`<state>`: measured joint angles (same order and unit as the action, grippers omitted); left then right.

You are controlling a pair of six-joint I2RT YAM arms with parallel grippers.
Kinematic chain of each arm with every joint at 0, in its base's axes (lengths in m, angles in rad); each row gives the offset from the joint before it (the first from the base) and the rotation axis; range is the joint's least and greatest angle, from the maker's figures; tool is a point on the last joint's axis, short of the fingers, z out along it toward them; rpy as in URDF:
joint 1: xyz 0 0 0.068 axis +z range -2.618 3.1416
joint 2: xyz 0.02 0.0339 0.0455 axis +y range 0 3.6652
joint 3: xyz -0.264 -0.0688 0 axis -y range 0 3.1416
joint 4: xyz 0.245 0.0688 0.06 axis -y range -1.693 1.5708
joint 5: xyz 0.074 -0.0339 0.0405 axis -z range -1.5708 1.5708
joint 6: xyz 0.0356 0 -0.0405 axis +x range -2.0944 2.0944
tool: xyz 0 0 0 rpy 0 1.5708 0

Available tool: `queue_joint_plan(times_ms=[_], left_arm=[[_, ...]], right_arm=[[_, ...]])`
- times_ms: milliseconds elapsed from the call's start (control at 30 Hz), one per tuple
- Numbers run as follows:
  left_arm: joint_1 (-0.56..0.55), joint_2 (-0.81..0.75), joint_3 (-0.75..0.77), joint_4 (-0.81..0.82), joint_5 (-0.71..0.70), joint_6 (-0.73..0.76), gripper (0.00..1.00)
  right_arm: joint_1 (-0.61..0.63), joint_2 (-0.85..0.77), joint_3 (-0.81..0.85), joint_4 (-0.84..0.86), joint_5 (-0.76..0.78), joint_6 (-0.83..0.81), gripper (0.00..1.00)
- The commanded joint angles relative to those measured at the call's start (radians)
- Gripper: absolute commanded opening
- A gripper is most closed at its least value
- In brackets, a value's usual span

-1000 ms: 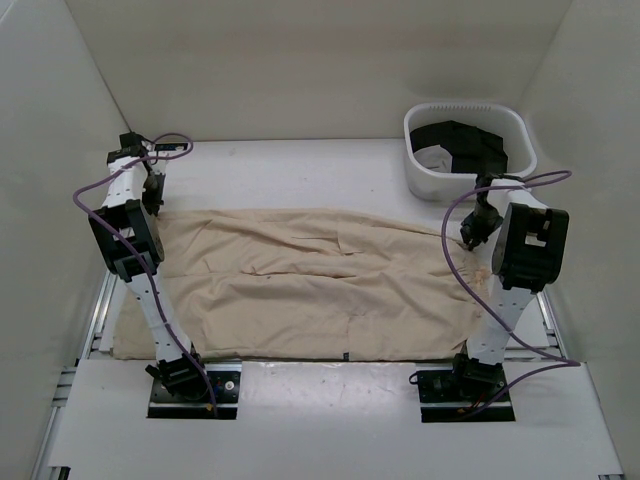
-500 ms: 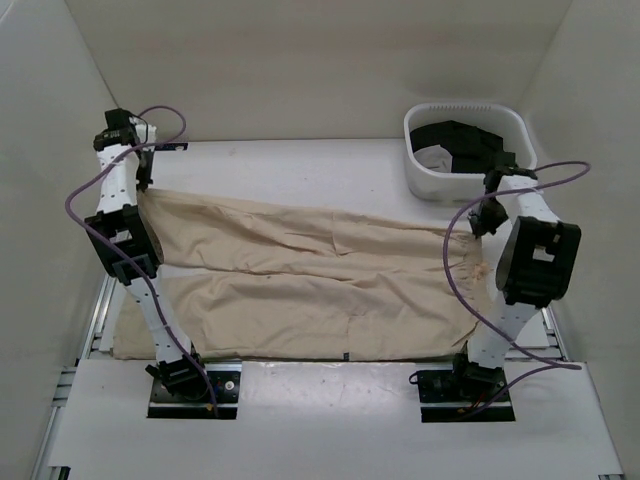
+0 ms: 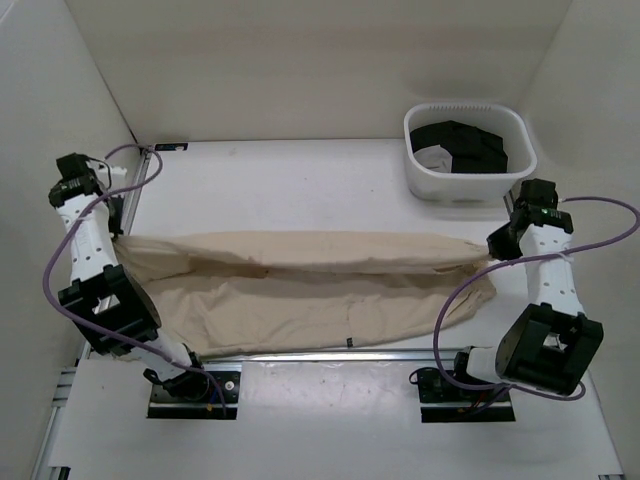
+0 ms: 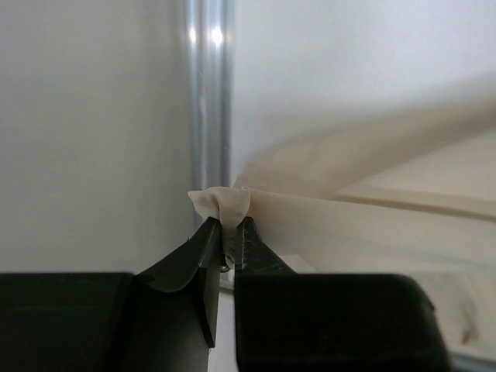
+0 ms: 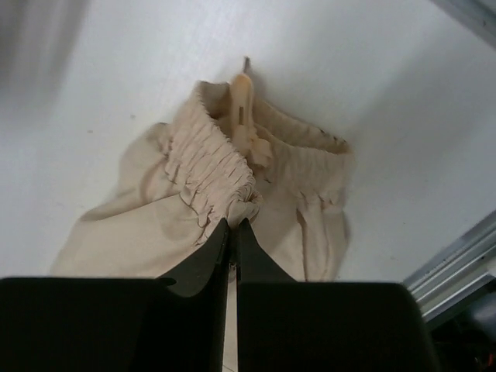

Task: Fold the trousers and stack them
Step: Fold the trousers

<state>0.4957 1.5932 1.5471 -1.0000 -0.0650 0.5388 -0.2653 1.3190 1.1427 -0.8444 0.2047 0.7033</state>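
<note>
The beige trousers point(image 3: 310, 285) stretch across the table, their far long edge lifted and pulled taut between my two grippers. My left gripper point(image 3: 118, 238) is shut on the leg-end corner at the far left; the left wrist view shows the cloth point(image 4: 333, 209) pinched between the jaws of that gripper point(image 4: 229, 225). My right gripper point(image 3: 494, 250) is shut on the gathered elastic waistband at the right, seen in the right wrist view point(image 5: 217, 167) just above that gripper's tips point(image 5: 232, 225). The near half of the trousers lies on the table.
A white basket point(image 3: 425, 175) with dark clothes in it stands at the back right. White walls close in left, right and back. A metal rail point(image 3: 340, 355) runs along the table's near edge, and another lies along its left edge, below the left gripper.
Both arms have swung outward and toward the near side, pulling the trousers' far edge taut and folding it nearer over the lower half. Both grippers stay shut on the cloth.
</note>
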Motion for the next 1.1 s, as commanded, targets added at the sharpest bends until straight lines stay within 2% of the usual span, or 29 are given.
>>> queue_joint_plan(times_ms=[0,100,267,333,400,500,533,667,967,1067], left_arm=[[0.026,-0.067,-0.126,0.015,0.009,0.044,0.14],[0.095,-0.114,-0.193,0.043,-0.021,0.085,0.14],[0.191,-0.127,-0.056,0.043,-0.013,0.134,0.14],[0.204,-0.168,-0.053,0.043,-0.002,0.194,0.14],[0.204,-0.211,-0.099,0.043,-0.002,0.274,0.14],[0.204,-0.324,-0.286,0.096,-0.018,0.373,0.14],[0.216,-0.353,-0.391,0.136,-0.044,0.394,0.14],[0.26,-0.458,-0.55,0.162,-0.055,0.441,0.14],[0.455,-0.454,-0.576,0.172,-0.055,0.539,0.14],[0.478,-0.453,-0.605,0.172,-0.035,0.576,0.14]], right_arm=[[-0.012,-0.067,-0.047,-0.019,0.012,-0.004,0.0],[-0.034,-0.142,-0.084,-0.044,0.022,-0.004,0.0],[-0.054,-0.175,-0.063,-0.107,-0.002,-0.004,0.0],[-0.072,-0.196,-0.063,-0.132,-0.002,-0.014,0.0],[-0.095,-0.222,-0.081,-0.154,-0.002,-0.025,0.0],[-0.106,-0.285,-0.15,-0.192,0.005,-0.025,0.0],[-0.106,-0.303,-0.175,-0.202,0.005,-0.025,0.0],[-0.106,-0.394,-0.293,-0.243,0.047,0.008,0.0],[-0.106,-0.494,-0.334,-0.311,0.136,0.027,0.0],[-0.106,-0.503,-0.362,-0.311,0.147,0.027,0.0]])
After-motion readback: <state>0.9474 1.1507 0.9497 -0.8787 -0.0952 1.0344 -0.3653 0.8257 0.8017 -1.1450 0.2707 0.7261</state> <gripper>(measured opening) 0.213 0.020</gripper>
